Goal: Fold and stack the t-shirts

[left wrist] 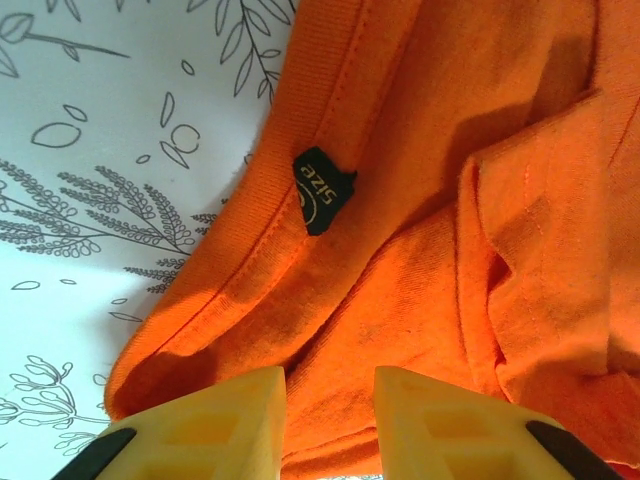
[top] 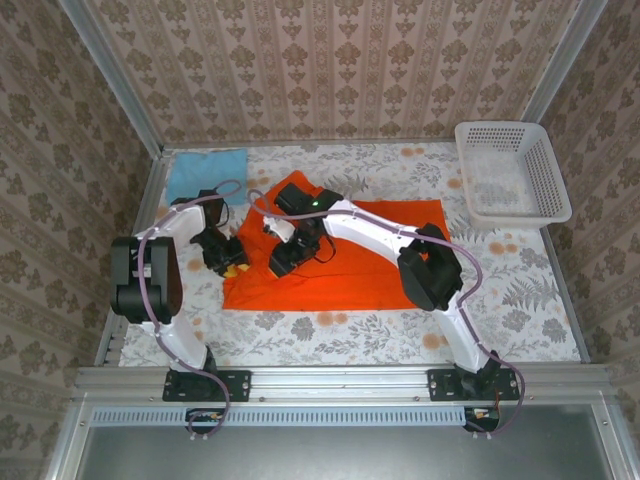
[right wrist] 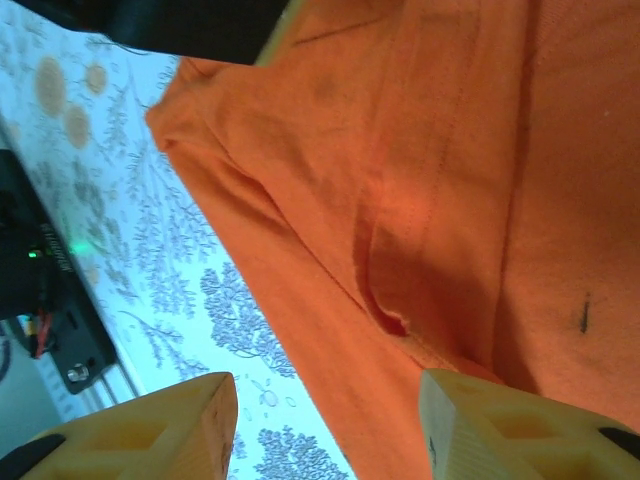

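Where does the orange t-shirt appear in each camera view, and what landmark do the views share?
Top external: the orange t-shirt is spread mid-picture on the floral tablecloth.
Left wrist: the shirt takes the right side and bottom, its black size tag showing.
Right wrist: the shirt lies upper right.
Shared landmark: the floral tablecloth, left of the shirt's edge in both wrist views.

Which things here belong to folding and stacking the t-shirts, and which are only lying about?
For the job:
- orange t-shirt, spread out
- blue t-shirt, at the far left corner

Lying about:
- white basket
- floral table cover
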You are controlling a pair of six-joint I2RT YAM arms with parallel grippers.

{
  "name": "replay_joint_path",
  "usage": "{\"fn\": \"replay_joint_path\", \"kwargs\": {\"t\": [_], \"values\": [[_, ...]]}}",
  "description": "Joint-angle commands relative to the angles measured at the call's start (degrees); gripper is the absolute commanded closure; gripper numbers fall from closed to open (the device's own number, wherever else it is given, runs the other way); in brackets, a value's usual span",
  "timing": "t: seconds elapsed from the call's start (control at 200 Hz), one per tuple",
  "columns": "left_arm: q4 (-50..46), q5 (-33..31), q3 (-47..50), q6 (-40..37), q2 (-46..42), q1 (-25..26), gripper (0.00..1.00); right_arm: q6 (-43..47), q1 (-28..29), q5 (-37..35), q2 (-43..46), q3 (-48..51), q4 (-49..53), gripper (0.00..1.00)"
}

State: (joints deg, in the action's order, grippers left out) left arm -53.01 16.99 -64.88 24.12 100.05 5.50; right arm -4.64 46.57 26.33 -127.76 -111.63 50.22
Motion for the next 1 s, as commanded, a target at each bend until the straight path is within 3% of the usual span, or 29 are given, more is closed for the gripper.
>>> {"fn": "replay_joint_path", "kwargs": {"t": [0.0, 0.26, 0.695, 0.855, 0.995], "values": [[-0.5, 0.4, 1.0, -2.4, 1.4, 0.3, 0.71, 1.8, 1.0, -6.5, -2.2, -2.7, 3.4, 0.47], [-0.1, -1.0, 2.6, -3.9, 2.6, 0.4, 0.71, 2.3, 2.5, -10.4, -6.7, -8.1, 5.6, 0.47], [0.6, -1.6, 3.6, -4.8, 3.4, 0.4, 0.71, 2.8, 3.7, -13.0, -8.0, -6.9, 5.4, 0.56], [0.6, -1.8, 3.8, -4.9, 3.7, 0.4, 0.71, 2.7, 3.7, -13.8, -8.6, -6.9, 5.2, 0.65], [0.5, -2.4, 4.1, -5.4, 3.7, 0.4, 0.71, 2.5, 3.8, -14.0, -8.6, -7.0, 4.8, 0.87]]}}
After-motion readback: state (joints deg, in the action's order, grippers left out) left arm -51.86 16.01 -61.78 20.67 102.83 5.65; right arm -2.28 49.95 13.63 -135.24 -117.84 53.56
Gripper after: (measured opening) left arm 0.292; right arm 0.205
